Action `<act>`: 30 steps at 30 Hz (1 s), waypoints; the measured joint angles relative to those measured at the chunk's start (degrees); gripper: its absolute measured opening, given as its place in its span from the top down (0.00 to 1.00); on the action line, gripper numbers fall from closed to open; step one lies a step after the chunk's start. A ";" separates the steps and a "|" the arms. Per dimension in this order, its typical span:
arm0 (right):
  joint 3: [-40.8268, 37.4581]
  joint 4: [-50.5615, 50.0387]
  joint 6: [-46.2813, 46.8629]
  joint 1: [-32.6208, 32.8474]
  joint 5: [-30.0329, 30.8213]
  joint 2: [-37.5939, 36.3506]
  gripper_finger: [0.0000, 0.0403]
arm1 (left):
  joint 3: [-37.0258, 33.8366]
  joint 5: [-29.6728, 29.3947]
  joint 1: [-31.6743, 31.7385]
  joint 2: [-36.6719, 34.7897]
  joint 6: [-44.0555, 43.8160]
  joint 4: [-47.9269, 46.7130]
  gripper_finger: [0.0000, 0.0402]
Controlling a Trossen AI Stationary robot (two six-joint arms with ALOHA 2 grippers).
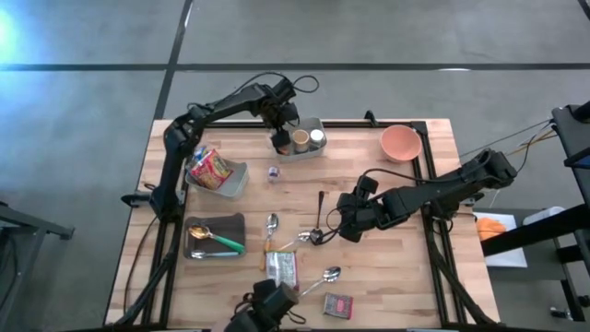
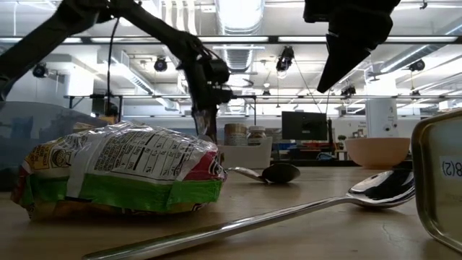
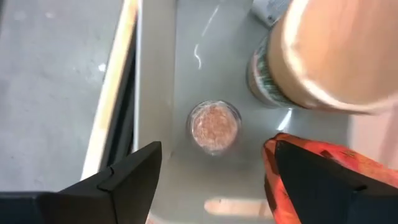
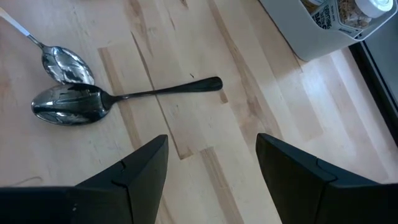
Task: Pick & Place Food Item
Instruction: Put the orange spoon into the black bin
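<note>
Pale butcher-block wood forms my worktop (image 1: 387, 277), set on a dark frame over a grey concrete floor. My left gripper (image 3: 211, 168) hangs above the grey rectangular bin (image 1: 303, 150) at the far edge, fingers spread wide with nothing between them. Directly below it a small clear glass jar with a brownish filling (image 3: 214, 126) stands upright on the bin's floor, untouched. Just beside that jar in the same bin stands a larger jar with a tan lid (image 3: 329, 56).

My right gripper (image 4: 211, 168) hovers low over the middle of the worktop, fingers partly open and empty. Ahead of it lies a dark-handled metal spoon (image 4: 118, 99) flat on the wood, its bowl touching the bowl of a second silver spoon (image 4: 62, 62).

Nearer the front edge lies a crinkled green, red and white snack packet (image 2: 123, 173). A salmon-pink bowl (image 1: 401, 143) sits at the far right corner.
</note>
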 joint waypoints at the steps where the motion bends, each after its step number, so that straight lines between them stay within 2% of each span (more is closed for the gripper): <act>1: 0.00 -0.10 0.00 0.00 0.00 0.00 0.40 | 0.00 0.00 0.00 -1.01 0.00 -0.20 0.21; 12: 0.00 -0.36 0.02 0.01 -0.02 0.00 0.40 | -0.15 0.24 -3.02 -9.62 1.68 -7.68 0.21; 21: 0.00 -0.35 0.44 0.02 -0.55 0.00 0.40 | -0.28 -2.10 -6.24 -12.59 1.67 -7.79 0.21; 25: 0.00 -0.41 0.06 0.02 -0.55 0.00 0.40 | -1.48 -2.08 -10.81 -12.66 5.77 -7.83 0.24; 30: 0.00 -0.43 -0.37 0.02 -1.75 0.00 0.40 | -6.82 -1.81 -19.50 -12.66 13.44 -4.97 0.34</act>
